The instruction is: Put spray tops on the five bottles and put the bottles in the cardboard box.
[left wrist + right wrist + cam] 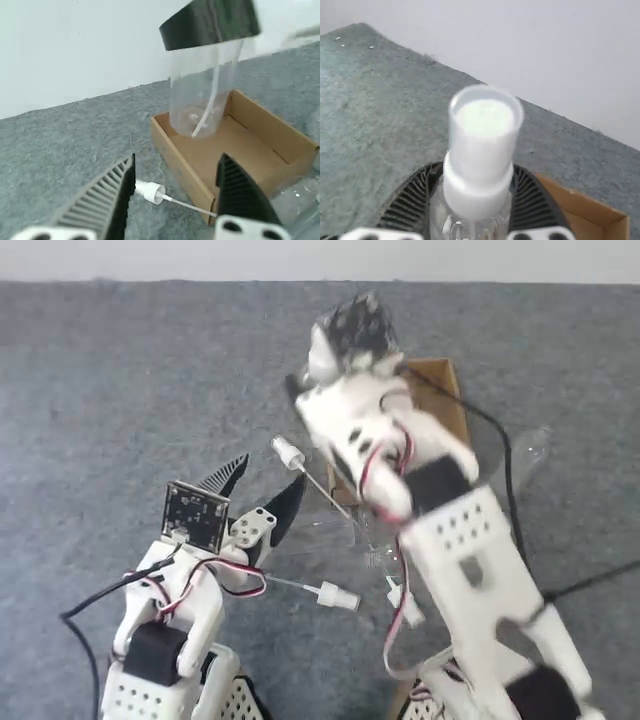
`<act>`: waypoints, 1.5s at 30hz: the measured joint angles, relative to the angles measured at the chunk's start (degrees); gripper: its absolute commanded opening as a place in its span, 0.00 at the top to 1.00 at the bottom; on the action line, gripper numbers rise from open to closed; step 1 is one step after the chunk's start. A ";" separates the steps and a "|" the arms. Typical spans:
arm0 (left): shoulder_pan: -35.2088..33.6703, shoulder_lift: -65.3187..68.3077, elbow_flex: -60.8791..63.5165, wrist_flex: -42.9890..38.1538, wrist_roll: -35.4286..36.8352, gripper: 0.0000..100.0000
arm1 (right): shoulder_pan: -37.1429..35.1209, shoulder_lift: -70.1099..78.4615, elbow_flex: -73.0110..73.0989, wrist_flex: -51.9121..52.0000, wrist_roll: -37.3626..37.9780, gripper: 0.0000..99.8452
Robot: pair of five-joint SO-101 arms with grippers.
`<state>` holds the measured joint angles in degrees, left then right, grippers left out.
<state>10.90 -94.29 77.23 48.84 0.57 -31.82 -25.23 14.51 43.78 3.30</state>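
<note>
left tool (177, 161) gaping, empty, right tool (477, 199) clamping capped bottle (200, 95), cardboard box (445, 378) mostly hidden behind right arm (470, 540)

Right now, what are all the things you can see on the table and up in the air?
Cardboard box: one, brown, open, on the carpet.
Bottle with spray top: one, clear with a white top, held above the box.
Loose spray tops: three, white with thin tubes, on the carpet near the left tool.
Bare bottles: clear, lying beside the box; count hard to tell.
Carpet: one, grey, covering the table.
Left tool: one, black fingers, open, low over the carpet.
Right tool: one, black fingers, gripping the bottle.
</note>
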 measured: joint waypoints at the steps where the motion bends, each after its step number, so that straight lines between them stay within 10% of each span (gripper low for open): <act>1: -0.18 -0.18 0.00 0.00 0.00 0.83 | 1.14 2.46 -1.93 0.00 0.00 0.99; 6: -2.64 0.00 0.00 0.00 0.00 0.99 | 6.24 14.77 -10.90 -0.70 0.00 0.99; 45: -7.21 -0.26 4.84 -7.56 0.09 0.99 | 13.01 47.65 -15.82 -23.65 -3.43 0.99</act>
<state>3.69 -94.55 82.07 41.27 0.66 -18.81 22.42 -1.32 20.13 -0.13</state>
